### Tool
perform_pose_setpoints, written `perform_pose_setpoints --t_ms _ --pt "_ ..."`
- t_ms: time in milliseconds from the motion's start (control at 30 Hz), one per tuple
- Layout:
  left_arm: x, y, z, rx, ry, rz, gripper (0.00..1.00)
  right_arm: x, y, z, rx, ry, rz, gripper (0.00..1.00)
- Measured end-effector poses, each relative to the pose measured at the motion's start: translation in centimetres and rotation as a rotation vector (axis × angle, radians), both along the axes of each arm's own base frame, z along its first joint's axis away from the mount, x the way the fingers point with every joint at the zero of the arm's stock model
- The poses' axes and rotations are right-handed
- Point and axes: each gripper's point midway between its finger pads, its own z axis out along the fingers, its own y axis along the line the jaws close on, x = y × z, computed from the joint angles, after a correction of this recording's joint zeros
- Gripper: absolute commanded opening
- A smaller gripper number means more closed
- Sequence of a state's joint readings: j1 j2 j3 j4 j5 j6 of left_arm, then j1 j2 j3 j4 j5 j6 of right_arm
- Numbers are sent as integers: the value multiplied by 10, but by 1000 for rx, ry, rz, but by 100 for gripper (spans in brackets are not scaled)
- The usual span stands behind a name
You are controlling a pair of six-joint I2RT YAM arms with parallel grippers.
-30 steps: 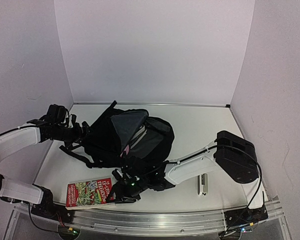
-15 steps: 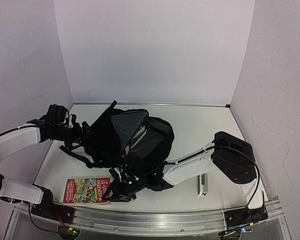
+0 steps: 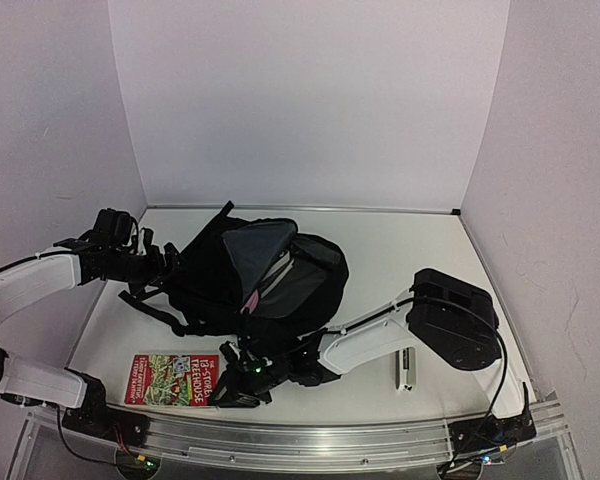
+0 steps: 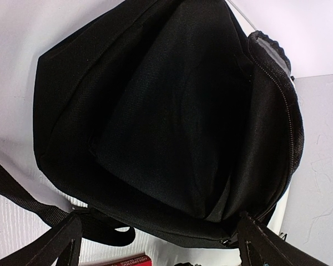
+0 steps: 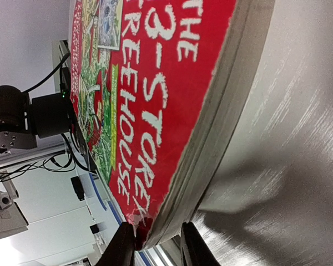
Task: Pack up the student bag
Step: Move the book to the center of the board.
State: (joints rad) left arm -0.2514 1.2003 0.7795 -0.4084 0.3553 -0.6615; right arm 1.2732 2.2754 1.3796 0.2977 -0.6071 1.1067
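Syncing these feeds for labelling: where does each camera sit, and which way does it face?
Top external: above, behind the arms, looking down on the table; both show.
Left wrist: on the left gripper, facing the bag; fingertips at the bottom corners.
Right wrist: on the right gripper, low, facing the book; fingertips flank its corner.
Shared: top and left wrist, the bag; top and right wrist, the book.
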Motion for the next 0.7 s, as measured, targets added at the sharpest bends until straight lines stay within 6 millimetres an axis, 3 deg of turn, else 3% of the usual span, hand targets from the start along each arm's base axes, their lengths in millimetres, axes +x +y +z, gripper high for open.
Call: perform_pose_setpoints --t_ms 133,500,700 --pt "0 0 0 2 -2 -2 97 1 1 -4 -7 5 -8 0" --pt "0 0 0 1 -3 -7 97 17 1 -6 -58 -94 -56 0" --pt "-1 -2 0 -5 -4 -13 97 34 -11 -5 -122 -197 -92 0"
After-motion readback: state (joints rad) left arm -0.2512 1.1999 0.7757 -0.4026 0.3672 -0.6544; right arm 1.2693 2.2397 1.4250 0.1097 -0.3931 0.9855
